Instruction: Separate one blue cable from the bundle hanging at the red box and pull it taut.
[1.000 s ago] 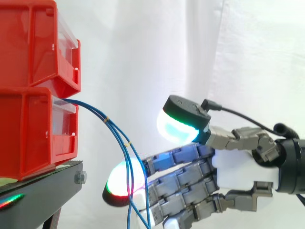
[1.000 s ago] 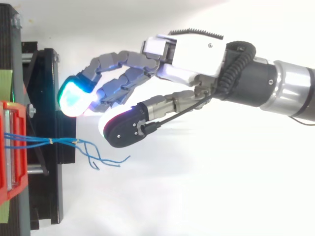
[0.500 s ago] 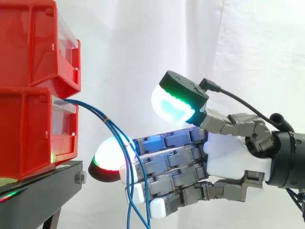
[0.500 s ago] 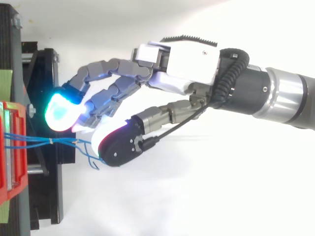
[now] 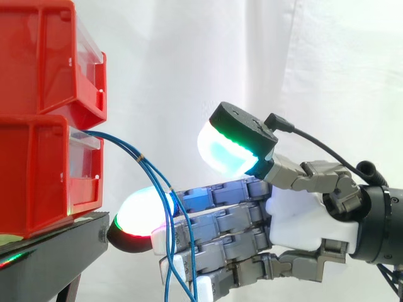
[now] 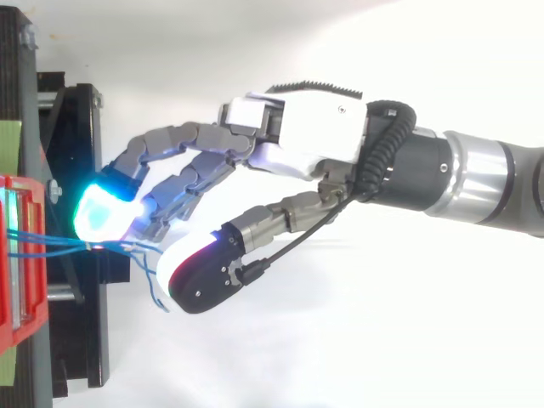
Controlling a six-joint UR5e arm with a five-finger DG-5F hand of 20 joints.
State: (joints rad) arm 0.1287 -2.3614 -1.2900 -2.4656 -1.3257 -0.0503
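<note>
Side view shows two stacked red bins (image 5: pixel 44 163) and one blue cable bundle (image 5: pixel 140 157). One hand (image 5: pixel 302 214), fingers partly bent, grips nothing.

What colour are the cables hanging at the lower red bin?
Blue; the cables show best in the side view.

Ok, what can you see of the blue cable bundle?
The blue cable bundle is several thin, glossy strands bound by small yellowish ties. It leaves the lower red bin at its clear front, arcs outward and hangs slack, loose ends splayed. It crosses in front of the partly bent fingers of the hand, below the raised thumb; contact cannot be told.
</note>
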